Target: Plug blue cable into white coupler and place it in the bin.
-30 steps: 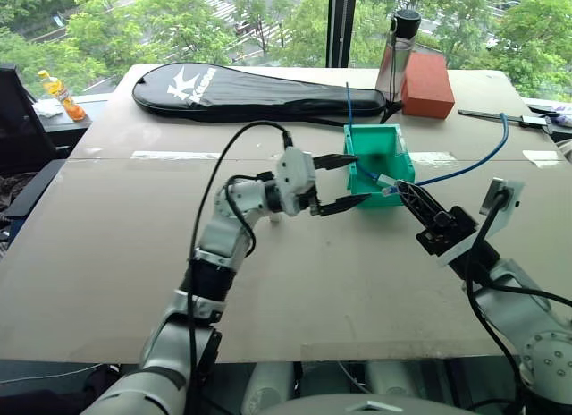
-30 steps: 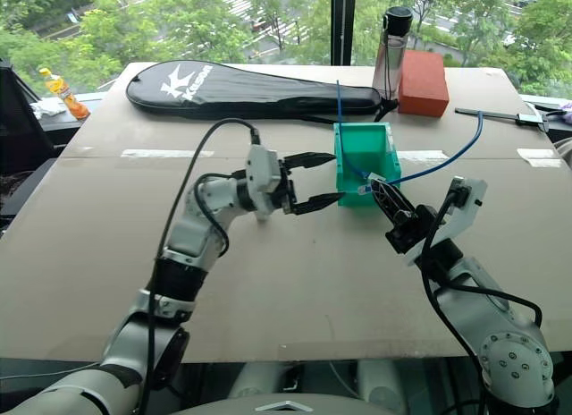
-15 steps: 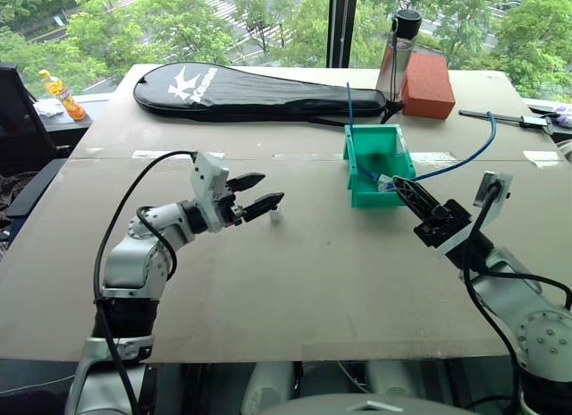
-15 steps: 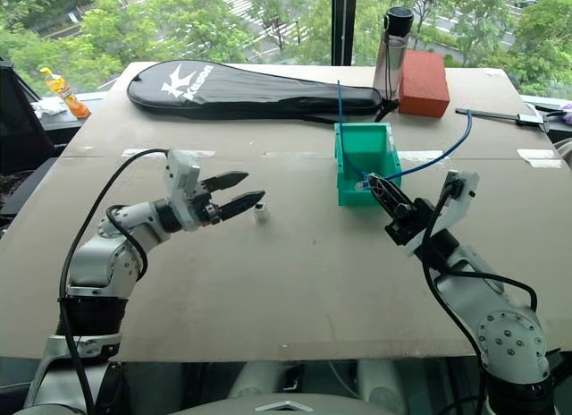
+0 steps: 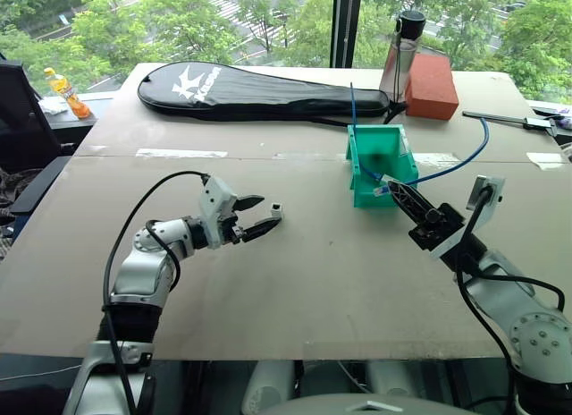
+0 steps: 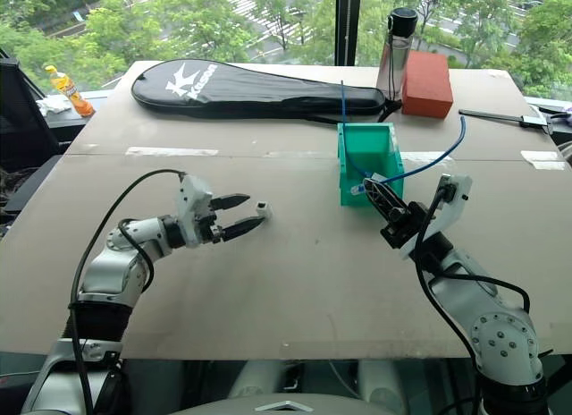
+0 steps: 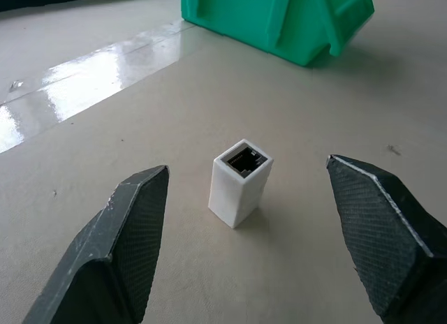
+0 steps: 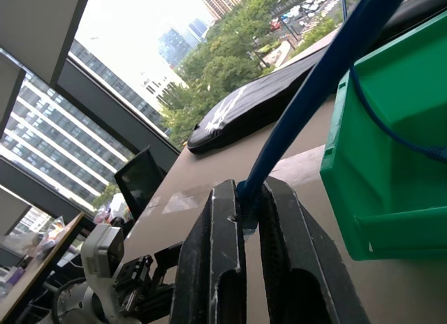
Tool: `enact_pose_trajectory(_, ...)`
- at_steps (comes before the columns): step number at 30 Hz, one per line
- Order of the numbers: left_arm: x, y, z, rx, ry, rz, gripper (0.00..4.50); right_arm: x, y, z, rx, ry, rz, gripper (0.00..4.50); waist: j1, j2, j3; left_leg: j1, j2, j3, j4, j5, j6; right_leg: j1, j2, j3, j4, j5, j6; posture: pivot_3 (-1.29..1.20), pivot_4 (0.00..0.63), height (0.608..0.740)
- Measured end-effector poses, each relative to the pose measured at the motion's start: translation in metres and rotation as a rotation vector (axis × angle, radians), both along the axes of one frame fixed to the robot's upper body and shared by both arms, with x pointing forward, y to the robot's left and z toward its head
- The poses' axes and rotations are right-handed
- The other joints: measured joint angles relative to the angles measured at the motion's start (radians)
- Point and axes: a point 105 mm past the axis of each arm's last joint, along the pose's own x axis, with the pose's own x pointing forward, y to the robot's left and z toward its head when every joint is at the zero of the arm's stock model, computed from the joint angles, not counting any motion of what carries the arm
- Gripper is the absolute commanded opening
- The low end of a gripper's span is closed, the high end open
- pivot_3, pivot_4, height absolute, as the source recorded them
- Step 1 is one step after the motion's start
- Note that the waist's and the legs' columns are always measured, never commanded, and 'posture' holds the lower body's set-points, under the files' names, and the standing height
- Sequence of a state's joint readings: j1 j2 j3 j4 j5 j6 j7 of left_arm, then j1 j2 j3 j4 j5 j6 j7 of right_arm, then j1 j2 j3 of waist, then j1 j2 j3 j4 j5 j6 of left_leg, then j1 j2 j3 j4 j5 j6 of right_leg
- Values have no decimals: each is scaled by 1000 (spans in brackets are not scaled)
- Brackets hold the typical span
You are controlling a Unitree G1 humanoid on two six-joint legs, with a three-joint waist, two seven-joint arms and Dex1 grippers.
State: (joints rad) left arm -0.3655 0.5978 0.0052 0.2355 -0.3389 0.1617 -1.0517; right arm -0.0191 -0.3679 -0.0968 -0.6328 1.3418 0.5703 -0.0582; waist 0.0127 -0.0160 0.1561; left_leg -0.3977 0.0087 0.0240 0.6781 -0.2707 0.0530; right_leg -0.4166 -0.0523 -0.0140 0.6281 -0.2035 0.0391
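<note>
From my seat the counter (image 5: 295,281) looks like matt beige board, faintly speckled, with glossy clear tape strips (image 5: 175,153) catching the light. The white coupler (image 7: 239,181) is smooth, matt plastic. The bin (image 5: 380,165) is glossy green plastic with ribbed walls. My left pincer (image 7: 258,219) has dark fingers (image 7: 136,219) with a finely cross-hatched, rubbery texture. The blue cable (image 8: 328,72) has a smooth plastic jacket. The racket case (image 5: 259,86) looks like shiny black vinyl, the block (image 5: 432,75) like rough red brick.
</note>
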Motion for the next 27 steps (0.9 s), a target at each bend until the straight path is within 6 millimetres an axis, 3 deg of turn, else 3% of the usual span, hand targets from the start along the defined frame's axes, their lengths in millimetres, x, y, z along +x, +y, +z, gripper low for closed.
enact_pose_trajectory(5, 18, 4, 6, 70, -36, -87, 3671, -3, 1, 2, -8, -5, -4, 0, 0, 0, 0, -1, -1, 1, 0, 0, 0, 0, 0, 0, -1, 1, 1, 0, 150, 740)
enact_pose_trajectory(14, 30, 2, -12, 186, -3, -210, 3671, -7, 0, 0, -19, 10, -19, 0, 0, 0, 0, -2, -1, 1, 0, -1, 1, -1, 0, 0, -1, 2, 4, 0, 150, 740)
enact_pose_trajectory(17, 34, 2, -13, 200, -12, -222, 2931, -9, 0, 1, -22, 6, -21, 0, 0, 0, 0, -2, -1, 1, 0, -1, 1, -1, 0, 0, -1, 2, 4, 0, 150, 740)
enact_pose_trajectory(23, 34, 0, -15, 209, -32, -246, 280, -10, -3, 0, -32, 15, -38, 0, 0, -1, 0, -2, -1, 1, 0, -1, 1, 0, 0, 0, -1, 2, 4, 0, 150, 740)
enact_pose_trajectory(27, 34, -5, -17, 193, -38, -259, 281, -10, -3, 0, -36, 15, -39, 0, 1, -1, 0, -1, -1, 1, 0, -1, 2, 0, 0, 0, -1, 2, 4, 0, 150, 740)
